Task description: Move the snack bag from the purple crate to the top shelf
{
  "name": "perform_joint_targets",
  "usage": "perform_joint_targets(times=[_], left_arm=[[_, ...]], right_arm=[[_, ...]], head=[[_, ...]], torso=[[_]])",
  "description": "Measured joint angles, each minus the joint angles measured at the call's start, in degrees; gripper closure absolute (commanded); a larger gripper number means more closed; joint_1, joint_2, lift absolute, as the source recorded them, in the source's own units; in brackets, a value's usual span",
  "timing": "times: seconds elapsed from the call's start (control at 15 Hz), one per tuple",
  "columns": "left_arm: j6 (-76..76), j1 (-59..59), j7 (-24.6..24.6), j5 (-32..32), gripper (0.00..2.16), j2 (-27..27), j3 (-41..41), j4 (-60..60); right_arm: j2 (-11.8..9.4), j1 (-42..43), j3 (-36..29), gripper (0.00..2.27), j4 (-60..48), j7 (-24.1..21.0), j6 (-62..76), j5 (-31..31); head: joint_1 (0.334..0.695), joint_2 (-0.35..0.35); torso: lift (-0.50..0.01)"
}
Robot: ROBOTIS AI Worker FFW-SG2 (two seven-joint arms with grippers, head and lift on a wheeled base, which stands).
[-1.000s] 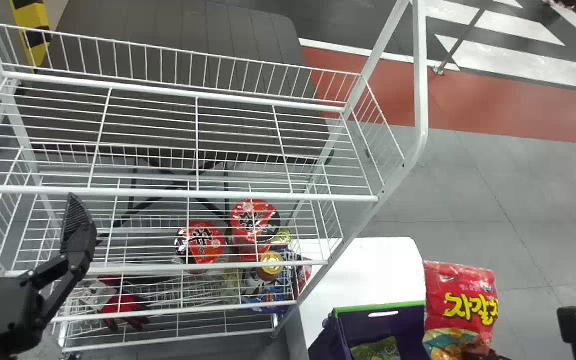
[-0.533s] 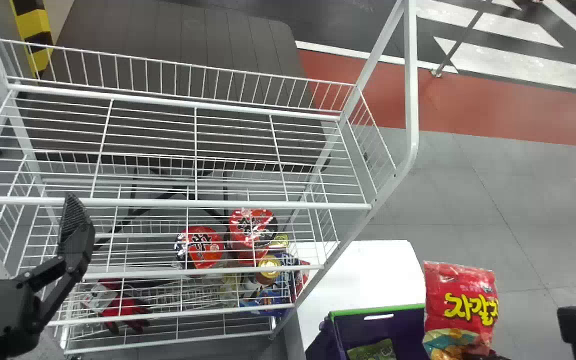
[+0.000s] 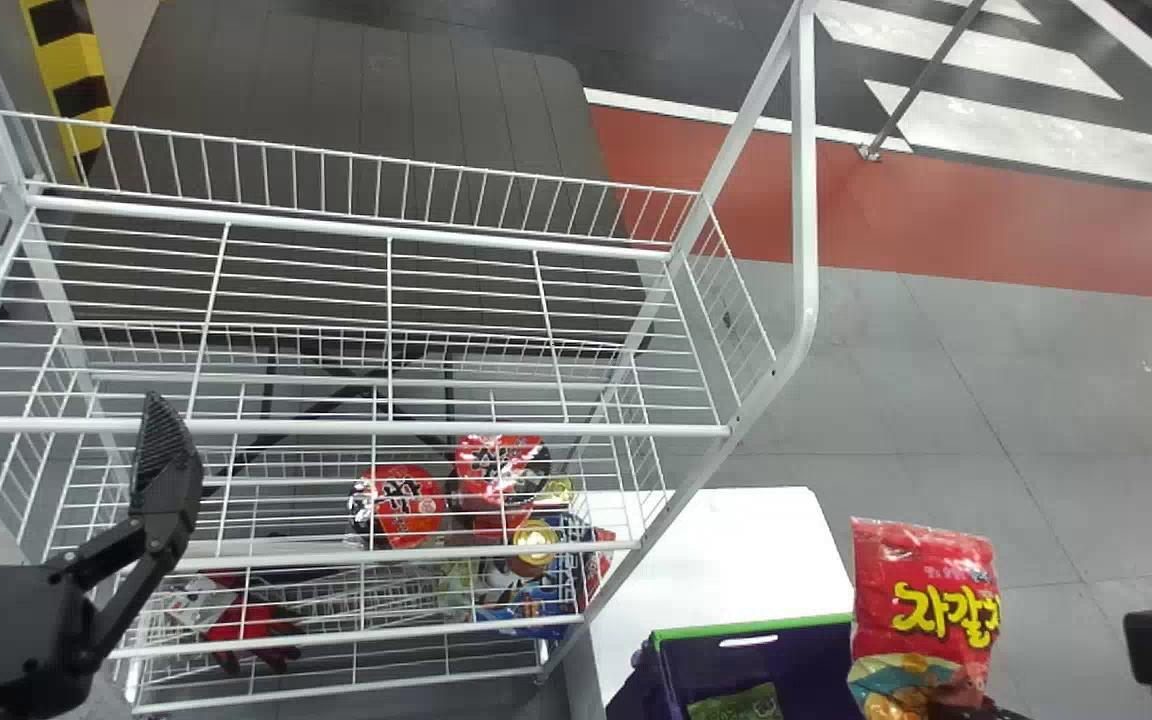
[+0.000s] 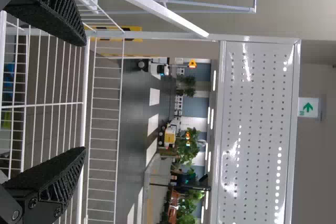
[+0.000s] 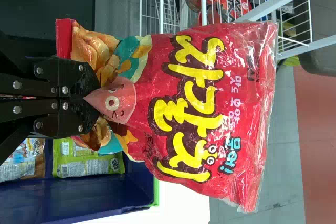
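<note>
The red snack bag (image 3: 924, 600) stands upright at the lower right in the head view, beside the purple crate (image 3: 681, 660). My right gripper (image 3: 981, 712) is at its lower end. In the right wrist view, the right gripper (image 5: 92, 92) is shut on the bag's bottom part, and the bag (image 5: 194, 108) hides the fingertips partly. The white wire top shelf (image 3: 356, 429) spans the left half of the head view. My left gripper (image 3: 49, 405) stands open over its left front; in the left wrist view the left gripper (image 4: 85, 96) holds nothing, near the shelf rail (image 4: 84, 129).
Lower shelves hold red cups (image 3: 406, 505), a yellow-lidded jar (image 3: 536, 540) and red gloves (image 3: 254, 625). A white surface (image 3: 736, 540) adjoins the crate, where a green packet (image 3: 736, 705) lies. The rack's slanted right post (image 3: 804, 200) rises between shelf and bag.
The rack has shifted down and slightly left in the head view, the crate also slightly down and left. The bag, still gripped, has barely moved, edging right. The left gripper remains open.
</note>
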State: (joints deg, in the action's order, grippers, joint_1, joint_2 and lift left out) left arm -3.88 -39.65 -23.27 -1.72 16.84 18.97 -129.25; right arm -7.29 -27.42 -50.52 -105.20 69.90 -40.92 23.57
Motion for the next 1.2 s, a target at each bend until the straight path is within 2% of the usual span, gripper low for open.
perform_joint_targets(times=[0.67,0.8,1.0,1.2], left_arm=[[0.5,-1.1,0.0,0.6,0.1,0.2,-1.0,-2.1],[0.8,-1.0,0.1,0.6,0.1,0.0,-1.2,-1.9],[1.0,-0.9,0.1,0.6,0.1,0.0,-1.3,-1.6],[1.2,-0.7,0.4,0.5,0.1,-0.1,-1.3,-1.3]], right_arm=[[0.2,0.0,0.2,1.62,-2.3,1.6,-2.0,-0.5],[1.1,0.0,-0.2,1.62,-5.8,2.6,-4.9,-0.9],[1.8,0.5,-3.3,1.62,-13.6,8.1,-9.0,-3.1],[1.9,2.9,-7.7,1.62,-23.5,8.1,-18.9,-7.5]], head=[[0.695,-0.35],[0.695,-0.35],[0.695,-0.35],[0.695,-0.35]], torso=[[0.001],[0.001],[0.001],[0.001]])
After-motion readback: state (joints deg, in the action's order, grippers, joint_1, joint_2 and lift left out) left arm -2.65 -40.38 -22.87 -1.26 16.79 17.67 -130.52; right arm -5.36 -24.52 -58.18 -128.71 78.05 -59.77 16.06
